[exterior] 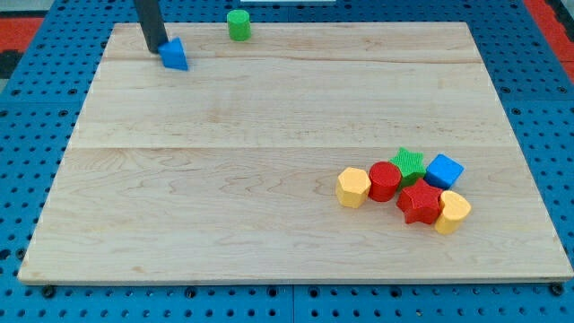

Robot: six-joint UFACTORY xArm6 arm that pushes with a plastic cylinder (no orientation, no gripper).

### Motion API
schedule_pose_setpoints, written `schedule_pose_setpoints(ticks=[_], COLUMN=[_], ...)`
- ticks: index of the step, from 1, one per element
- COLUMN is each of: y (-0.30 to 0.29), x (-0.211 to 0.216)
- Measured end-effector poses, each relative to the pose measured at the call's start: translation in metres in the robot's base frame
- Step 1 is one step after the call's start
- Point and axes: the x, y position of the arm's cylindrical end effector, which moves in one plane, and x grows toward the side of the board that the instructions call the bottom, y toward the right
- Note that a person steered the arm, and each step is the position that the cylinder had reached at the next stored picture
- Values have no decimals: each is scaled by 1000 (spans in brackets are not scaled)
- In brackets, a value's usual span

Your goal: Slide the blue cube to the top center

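Observation:
The blue cube sits at the view's lower right, at the right end of a cluster of blocks. My tip is at the view's top left, far from the cube. It touches the left side of a blue triangular block. A green cylinder stands at the board's top edge, a little left of centre.
The cluster next to the blue cube holds a green star, a red cylinder, a yellow hexagonal block, a red star and a yellow heart-like block. The wooden board lies on a blue pegboard.

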Motion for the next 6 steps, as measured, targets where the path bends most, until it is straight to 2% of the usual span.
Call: schedule_pose_setpoints(ticks=[1,2,3,4,5,6], y=[34,87,-3,-2,106,87], x=[36,36,30,-2,21,25])
